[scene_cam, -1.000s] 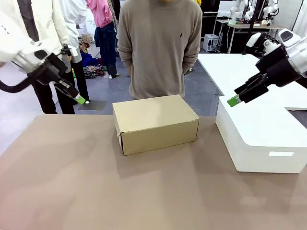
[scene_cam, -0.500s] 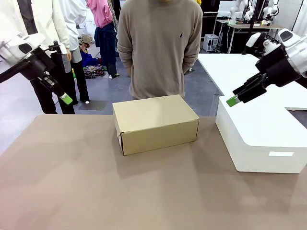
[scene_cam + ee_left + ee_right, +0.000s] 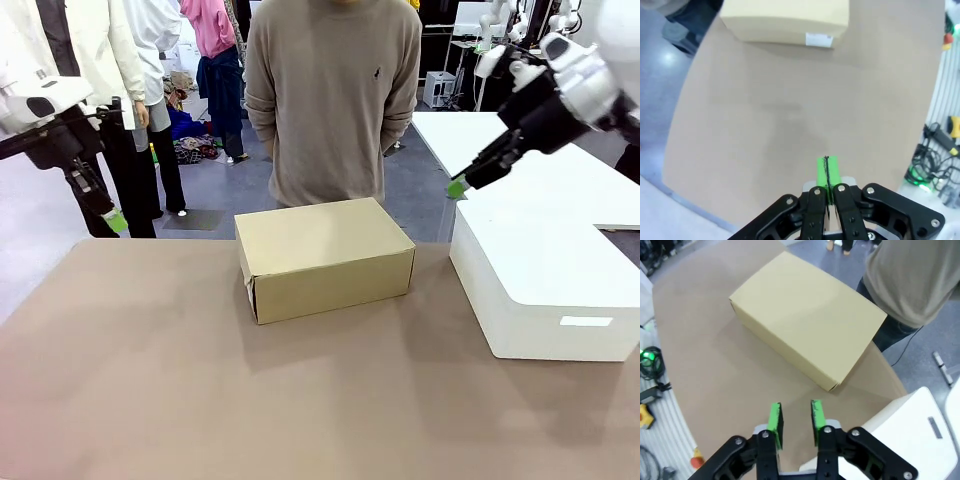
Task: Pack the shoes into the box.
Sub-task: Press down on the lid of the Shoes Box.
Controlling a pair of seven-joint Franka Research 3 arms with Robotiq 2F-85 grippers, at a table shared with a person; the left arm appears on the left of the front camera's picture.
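Cardboard box (image 3: 322,257), plain tan, lid shut, resting on table (image 3: 200,400).

Front view faces across the table (image 3: 150,400); both wrist views look down on the box (image 3: 325,258)

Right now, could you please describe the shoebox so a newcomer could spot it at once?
On the brown table, in front of the standing person, sits a closed tan cardboard box. Unlike the larger white rounded box to its right, it is sharp-cornered and brown.

My brown table (image 3: 200,400) carries the closed cardboard box (image 3: 325,257) near its far edge, a white rounded box (image 3: 545,280) well right.
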